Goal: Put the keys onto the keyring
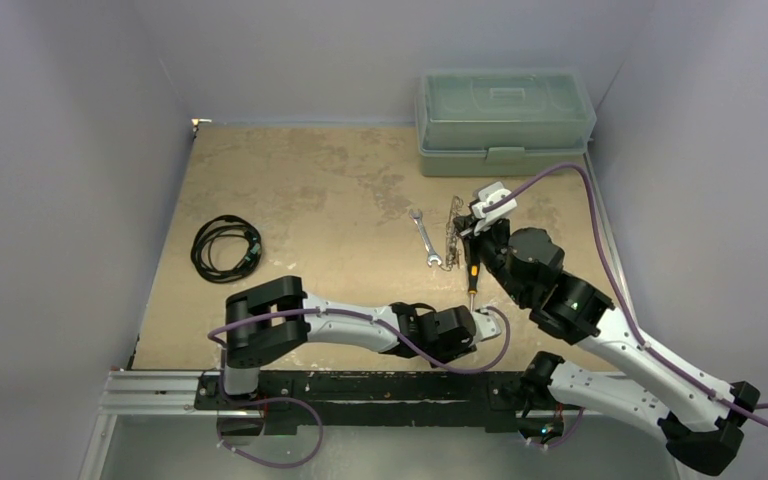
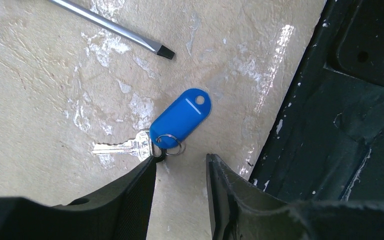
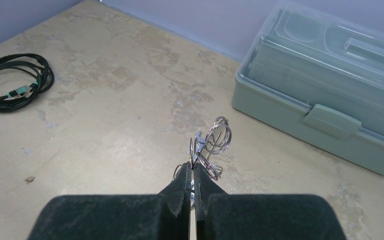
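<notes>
One of the keys [image 2: 122,147], silver with a blue plastic tag [image 2: 182,117] on a small split ring, lies flat on the table by its near edge. My left gripper [image 2: 182,159] is open just short of it, and its left fingertip [image 2: 150,167] touches the ring and the key's head. Nothing sits between the jaws. In the top view the left gripper [image 1: 485,325] covers this key. My right gripper [image 3: 193,167] is shut on the thin metal edge of the keyring [image 3: 215,142], holding it upright with its wire loops sticking out. From above, the keyring [image 1: 452,232] stands mid-table.
A silver wrench [image 1: 424,240] lies left of the keyring. A screwdriver [image 1: 471,268] lies below it, its tip [image 2: 164,50] near the key. A coiled black cable [image 1: 226,247] is at the left, a green lidded box [image 1: 505,120] at the back. The black base rail [image 2: 350,125] runs close beside the key.
</notes>
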### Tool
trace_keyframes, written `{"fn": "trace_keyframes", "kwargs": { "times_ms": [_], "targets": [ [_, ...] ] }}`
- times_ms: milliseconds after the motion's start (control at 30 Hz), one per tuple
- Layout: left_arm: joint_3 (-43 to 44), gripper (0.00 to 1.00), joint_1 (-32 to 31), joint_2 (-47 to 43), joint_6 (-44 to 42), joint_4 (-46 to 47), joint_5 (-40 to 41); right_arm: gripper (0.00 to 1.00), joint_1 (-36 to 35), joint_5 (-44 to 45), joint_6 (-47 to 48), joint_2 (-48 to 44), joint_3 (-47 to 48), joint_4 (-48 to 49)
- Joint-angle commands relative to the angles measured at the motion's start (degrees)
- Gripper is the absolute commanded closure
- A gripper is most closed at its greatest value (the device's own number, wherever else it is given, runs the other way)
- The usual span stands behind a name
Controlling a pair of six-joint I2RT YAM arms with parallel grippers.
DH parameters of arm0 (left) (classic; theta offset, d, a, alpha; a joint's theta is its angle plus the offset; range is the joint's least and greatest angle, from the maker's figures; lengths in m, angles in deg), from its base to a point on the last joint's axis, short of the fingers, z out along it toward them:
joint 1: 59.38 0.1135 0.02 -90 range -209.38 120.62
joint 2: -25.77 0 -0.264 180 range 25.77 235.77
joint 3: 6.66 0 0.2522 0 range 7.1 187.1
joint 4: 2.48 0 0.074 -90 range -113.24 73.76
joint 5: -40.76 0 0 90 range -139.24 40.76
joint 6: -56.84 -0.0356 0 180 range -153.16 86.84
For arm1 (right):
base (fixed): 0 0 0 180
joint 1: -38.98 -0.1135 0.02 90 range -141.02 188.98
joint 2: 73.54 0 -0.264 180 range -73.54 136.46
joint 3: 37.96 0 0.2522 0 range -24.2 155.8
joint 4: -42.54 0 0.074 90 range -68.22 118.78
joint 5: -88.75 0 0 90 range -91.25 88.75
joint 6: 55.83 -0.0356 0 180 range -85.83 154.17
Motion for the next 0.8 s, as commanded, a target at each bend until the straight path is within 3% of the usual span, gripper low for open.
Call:
{"fn": "trace_keyframes", "kwargs": {
  "times_ms": [0,267,600,700,767],
  "targets": [
    [-0.48,0.59,-0.12,-2.35,-5.07,1.86,1.76,1.0,0.27,-0.38,-0.5,-0.12,1.41,2.25],
    [0.55,0.68,0.09,0.44,-7.46,3.74,-0.12,1.0,0.27,-0.41,-0.57,0.04,1.48,2.02],
    [-0.06,0.86,3.0,3.27,-7.24,2.65,-3.22,1.0,0.27,-0.52,-0.77,-0.55,1.25,1.8],
    [-0.57,1.0,3.61,3.81,-7.14,3.1,-4.71,1.0,0.27,-0.57,-0.82,-0.48,1.23,1.9],
    [-0.85,1.0,3.83,3.63,-7.1,3.45,-5.43,1.0,0.27,-0.56,-0.86,-0.53,1.16,1.87]
  ]
}}
